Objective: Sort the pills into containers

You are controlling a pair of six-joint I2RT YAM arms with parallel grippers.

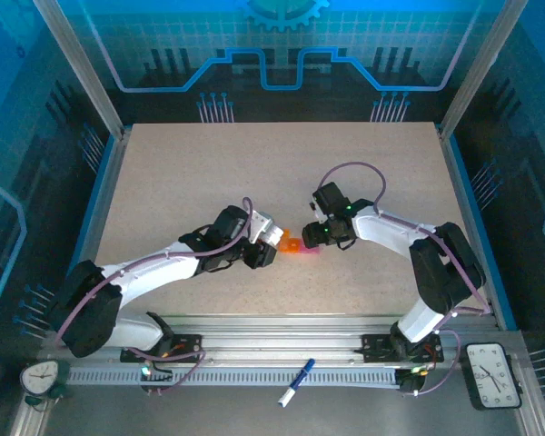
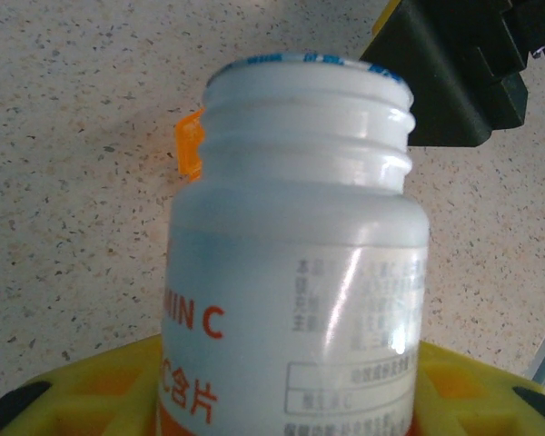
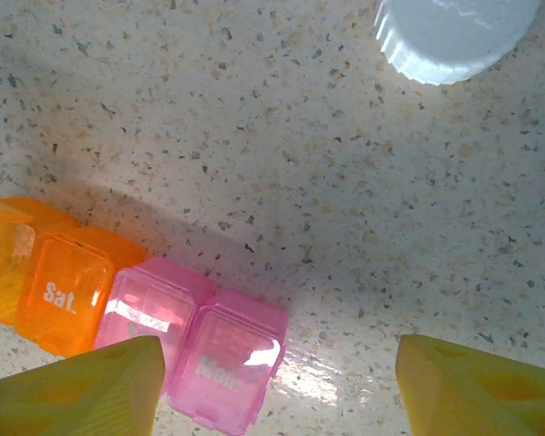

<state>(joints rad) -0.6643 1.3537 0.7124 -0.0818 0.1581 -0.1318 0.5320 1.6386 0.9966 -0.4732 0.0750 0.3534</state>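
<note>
The containers (image 3: pixel 136 318) are a strip of joined cells, orange on the left and pink on the right, lying flat on the speckled table with their lids down except for an open one at the orange end. In the top view the containers (image 1: pixel 295 243) lie between the two grippers. My right gripper (image 3: pixel 277 391) hovers open over the pink end, its left fingertip (image 3: pixel 82 391) above the strip. My left gripper (image 1: pixel 257 250) is shut on a white vitamin bottle (image 2: pixel 291 272) with no cap on its threaded neck, held tilted toward the strip. One orange cell (image 2: pixel 189 145) peeks out behind the bottle. The pills are hidden.
A white ribbed bottle cap (image 3: pixel 454 32) lies on the table beyond the strip. The right arm's black wrist (image 2: pixel 454 64) is close to the bottle's mouth. A blue-and-white pen (image 1: pixel 295 381) and two small clocks (image 1: pixel 495 372) (image 1: pixel 38 377) sit at the near rail.
</note>
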